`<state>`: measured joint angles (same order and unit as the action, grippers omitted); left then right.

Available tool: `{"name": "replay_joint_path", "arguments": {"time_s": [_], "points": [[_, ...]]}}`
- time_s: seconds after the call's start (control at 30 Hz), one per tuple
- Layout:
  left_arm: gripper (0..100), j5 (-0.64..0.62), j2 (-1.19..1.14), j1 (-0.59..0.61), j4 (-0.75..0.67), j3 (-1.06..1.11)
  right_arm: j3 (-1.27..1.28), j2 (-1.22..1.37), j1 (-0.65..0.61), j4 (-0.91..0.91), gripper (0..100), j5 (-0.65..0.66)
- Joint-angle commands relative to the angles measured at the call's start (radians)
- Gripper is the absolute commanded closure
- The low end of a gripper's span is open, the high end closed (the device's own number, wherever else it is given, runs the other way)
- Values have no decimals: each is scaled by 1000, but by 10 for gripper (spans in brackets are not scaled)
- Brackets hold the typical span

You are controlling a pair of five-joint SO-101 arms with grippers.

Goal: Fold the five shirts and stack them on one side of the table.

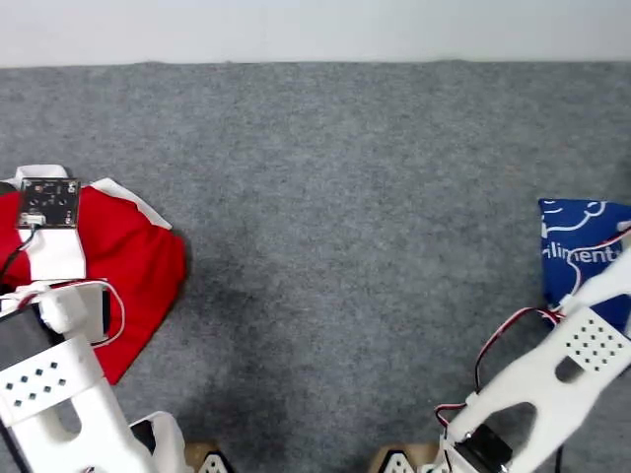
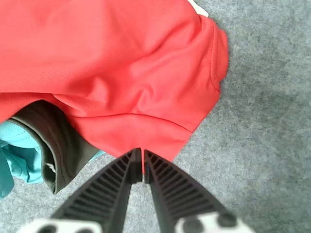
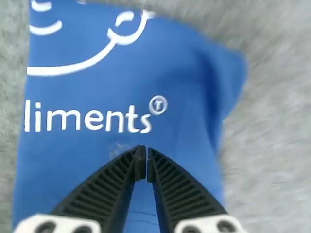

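Observation:
A crumpled red shirt (image 1: pixel 133 256) lies at the table's left side, with my left arm (image 1: pixel 49 384) over it. In the left wrist view the red shirt (image 2: pixel 126 73) covers a dark olive shirt (image 2: pixel 58 145) and a teal one (image 2: pixel 14 155). My left gripper (image 2: pixel 141 158) is shut, its tips at the red shirt's near edge, and I see no cloth bunched between them. A folded blue shirt (image 1: pixel 577 241) with white print lies at the right edge. My right gripper (image 3: pixel 142 153) hangs shut just above the blue shirt (image 3: pixel 121 73).
The grey carpeted table (image 1: pixel 355 227) stretches wide and bare between the two shirt piles. A white collar or trim (image 1: pixel 133 200) pokes out at the red shirt's far edge. My right arm (image 1: pixel 562 374) crosses the near right corner.

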<state>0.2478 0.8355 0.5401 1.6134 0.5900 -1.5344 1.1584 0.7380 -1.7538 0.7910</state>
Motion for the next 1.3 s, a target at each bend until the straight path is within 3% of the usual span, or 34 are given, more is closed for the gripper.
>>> {"name": "replay_joint_path", "arguments": {"time_s": [0.0,0.3,0.73,0.87,1.07,1.27], "points": [[985,3,14,-5,-5,-4,115,-5,13,-45,985,-69],[985,3,14,-5,-3,-4,565,-114,-16,-39,984,-81],[985,3,14,-5,-8,-4,603,-449,-5,-44,984,-78],[985,3,14,-5,-8,-4,652,-529,51,-41,982,-74],[985,3,14,-5,-3,-4,651,-423,183,27,983,57],[985,3,14,-5,-3,-2,651,-297,252,139,983,60]]}}
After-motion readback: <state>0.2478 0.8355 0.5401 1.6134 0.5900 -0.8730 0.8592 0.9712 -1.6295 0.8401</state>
